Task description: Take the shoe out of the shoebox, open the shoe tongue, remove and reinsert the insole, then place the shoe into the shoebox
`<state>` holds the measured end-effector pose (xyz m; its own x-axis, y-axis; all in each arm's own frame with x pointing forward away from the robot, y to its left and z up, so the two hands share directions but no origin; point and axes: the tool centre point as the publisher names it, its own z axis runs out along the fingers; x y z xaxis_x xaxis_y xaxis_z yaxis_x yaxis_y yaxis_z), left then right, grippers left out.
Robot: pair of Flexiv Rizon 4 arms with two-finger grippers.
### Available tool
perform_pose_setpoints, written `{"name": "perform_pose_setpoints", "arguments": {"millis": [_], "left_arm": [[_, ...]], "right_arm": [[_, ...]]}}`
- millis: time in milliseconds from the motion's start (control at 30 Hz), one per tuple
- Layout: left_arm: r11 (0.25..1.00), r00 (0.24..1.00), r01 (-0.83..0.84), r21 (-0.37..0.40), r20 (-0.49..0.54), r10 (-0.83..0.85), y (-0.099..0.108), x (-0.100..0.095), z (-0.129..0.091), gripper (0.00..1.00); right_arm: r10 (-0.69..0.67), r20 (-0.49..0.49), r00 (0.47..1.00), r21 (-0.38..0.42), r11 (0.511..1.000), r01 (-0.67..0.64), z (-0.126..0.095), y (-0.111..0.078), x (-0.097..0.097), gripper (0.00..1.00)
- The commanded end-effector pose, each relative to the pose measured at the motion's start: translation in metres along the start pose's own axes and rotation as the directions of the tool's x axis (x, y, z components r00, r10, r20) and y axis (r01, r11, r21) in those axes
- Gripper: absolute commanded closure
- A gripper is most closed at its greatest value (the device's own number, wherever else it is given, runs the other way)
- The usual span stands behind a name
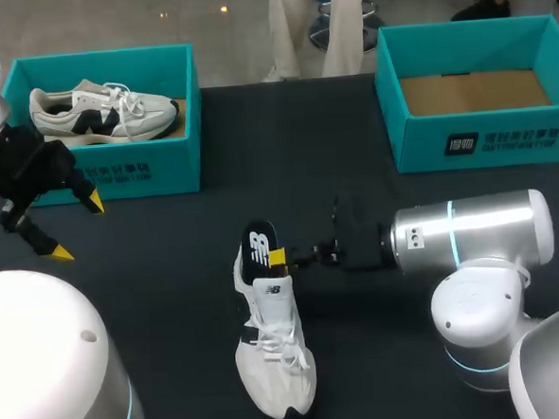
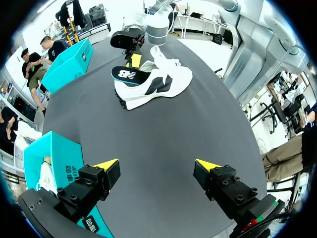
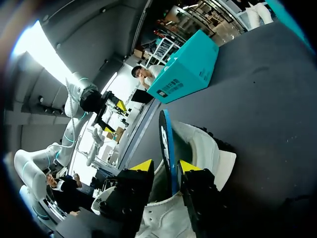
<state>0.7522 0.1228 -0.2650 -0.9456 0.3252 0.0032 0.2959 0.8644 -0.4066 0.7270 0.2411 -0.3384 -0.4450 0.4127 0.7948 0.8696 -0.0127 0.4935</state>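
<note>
Left shoebox [image 1: 177, 166]: teal, far-left on the desk [image 1: 171, 302]. Holds a 2nd sneaker [image 1: 103, 114], white/grey w/ black, toe toward the right shoebox.
Right shoebox [image 1: 418, 144]: teal, far-right. Its brown cardboard floor [image 1: 472, 91] is showing.
Print: dark print on each box's front wall (too small to make out). White logo on the insole and black logo on the tongue [image 1: 271, 288].
Shoe [image 1: 277, 352]: white w/ a black toe tip, upright on its sole mid-desk, well apart from both boxes.
Axis: long axis runs near–far in the head view, toe toward the robot, heel toward the boxes.
Insole [image 1: 259, 249]: dark. Its heel end is raised out of the shoe's opening and its fore part is down inside.
Right fingers [image 3: 190, 167]: nearly closed, pinching the insole's raised end from two sides. The arm comes in low from the right.
Left fingers [image 2: 106, 164]: spread wide, holding nothing, above the desk just in front of the left shoebox.
</note>
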Motion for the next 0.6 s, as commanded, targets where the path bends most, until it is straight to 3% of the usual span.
{"name": "perform_pose_setpoints", "arguments": {"millis": [33,100,200,333,600], "left_arm": [[1.0,1.0,0.0,-0.001,0.0,0.0,0.0,0.001,0.0,0.0],[1.0,1.0,0.0,-0.001,0.0,0.0,0.0,0.001,0.0,0.0],[1.0,1.0,0.0,-0.001,0.0,0.0,0.0,0.001,0.0,0.0],[1.0,1.0,0.0,-0.001,0.0,0.0,0.0,0.001,0.0,0.0],[1.0,1.0,0.0,-0.001,0.0,0.0,0.0,0.001,0.0,0.0]], "right_arm": [[-0.004,0.01,1.0,0.036,0.999,0.004,0.006,0.014,0.001,0.7],[-0.005,0.008,1.0,0.043,0.999,0.005,0.009,0.015,0.001,0.73],[-0.007,0.007,1.0,0.044,0.999,0.007,0.009,0.016,0.0,1.0],[-0.009,0.01,1.0,0.036,0.999,0.009,0.007,0.014,0.001,1.0],[0.028,-0.001,1.0,0.038,0.999,-0.028,0.012,-0.011,0.001,1.0]]}}
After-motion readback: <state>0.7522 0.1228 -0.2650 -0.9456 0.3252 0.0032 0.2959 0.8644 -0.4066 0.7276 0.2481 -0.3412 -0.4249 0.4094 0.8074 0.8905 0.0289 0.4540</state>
